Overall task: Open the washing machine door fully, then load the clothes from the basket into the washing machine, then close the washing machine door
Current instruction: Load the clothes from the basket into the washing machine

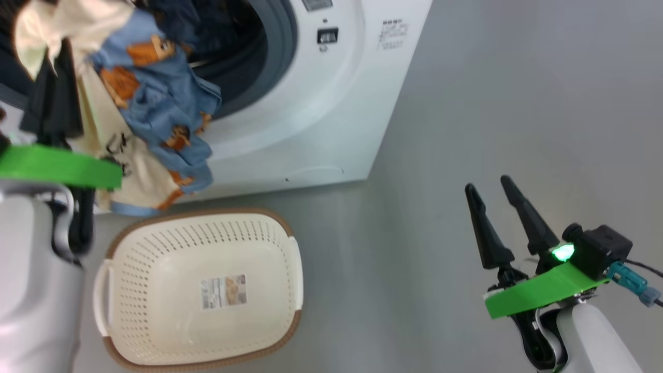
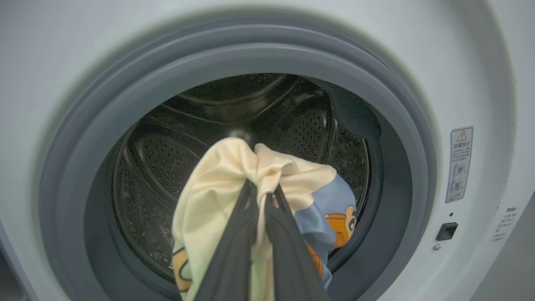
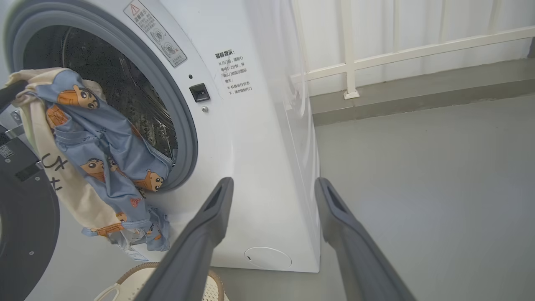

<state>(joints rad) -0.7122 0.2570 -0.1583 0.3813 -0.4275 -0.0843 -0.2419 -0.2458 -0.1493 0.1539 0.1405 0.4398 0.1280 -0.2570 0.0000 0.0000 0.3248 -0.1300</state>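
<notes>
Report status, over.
Left gripper shut on the clothes at the washing machine mouth. Right gripper open, idle. Basket empty. Clothes partly blocking the opening.

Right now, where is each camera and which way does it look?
Head: high, looking down at basket and washing machine; left arm, open right gripper.
Left wrist: close up, facing into the drum; left gripper shut on the clothes.
Right wrist: low, facing the machine's front and floor; its open fingers.
All three share the clothes.
</notes>
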